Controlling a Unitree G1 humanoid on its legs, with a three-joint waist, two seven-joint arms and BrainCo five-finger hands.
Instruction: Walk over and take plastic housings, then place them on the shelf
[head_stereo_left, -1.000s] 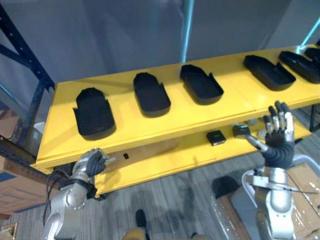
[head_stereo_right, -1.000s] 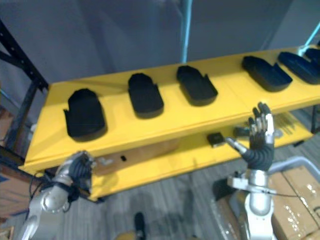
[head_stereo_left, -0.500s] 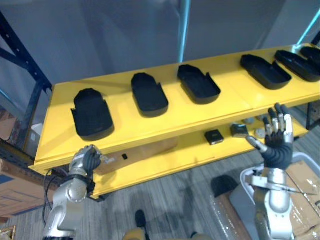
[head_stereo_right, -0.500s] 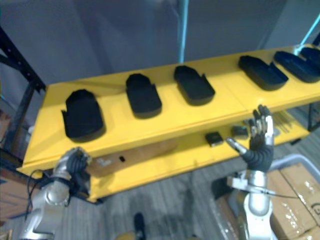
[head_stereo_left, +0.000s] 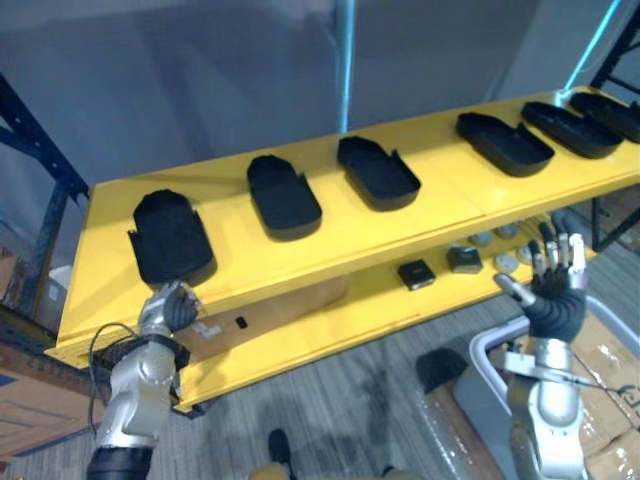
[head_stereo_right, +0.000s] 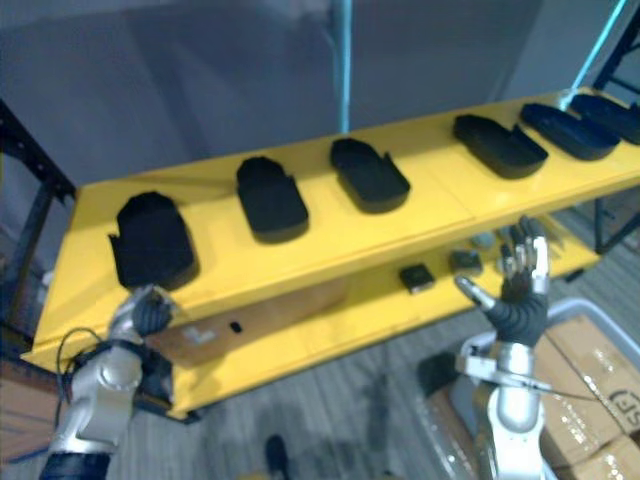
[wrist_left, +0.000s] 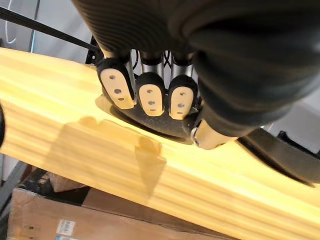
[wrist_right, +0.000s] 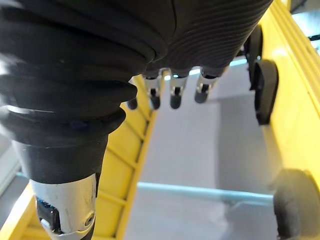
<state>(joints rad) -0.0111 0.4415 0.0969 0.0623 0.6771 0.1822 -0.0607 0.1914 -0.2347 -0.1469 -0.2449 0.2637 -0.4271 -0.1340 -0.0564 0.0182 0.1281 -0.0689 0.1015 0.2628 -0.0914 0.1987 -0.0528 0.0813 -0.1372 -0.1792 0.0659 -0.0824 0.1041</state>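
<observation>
Overall, the whole view has slid a little since a second ago, so the camera has moved; the row of black plastic housings (head_stereo_left: 377, 172) lies on the top board of the yellow shelf (head_stereo_left: 330, 238) in the same order as before, none of them lifted. The left hand (head_stereo_left: 168, 308) is a closed fist holding nothing, as it was earlier. It now sits closer to the shelf's front edge than it did a second ago. The end housing (head_stereo_left: 170, 240) lies just beyond its knuckles, and hand and housing are apart. The right hand (head_stereo_left: 553, 290) keeps its earlier pose, upright with straight, spread fingers and nothing in it. Past its fingertips is the lower board (head_stereo_left: 330, 318), where two small dark boxes (head_stereo_left: 415, 274) rest to the hand's inner side. The other housings are well apart from both hands.
</observation>
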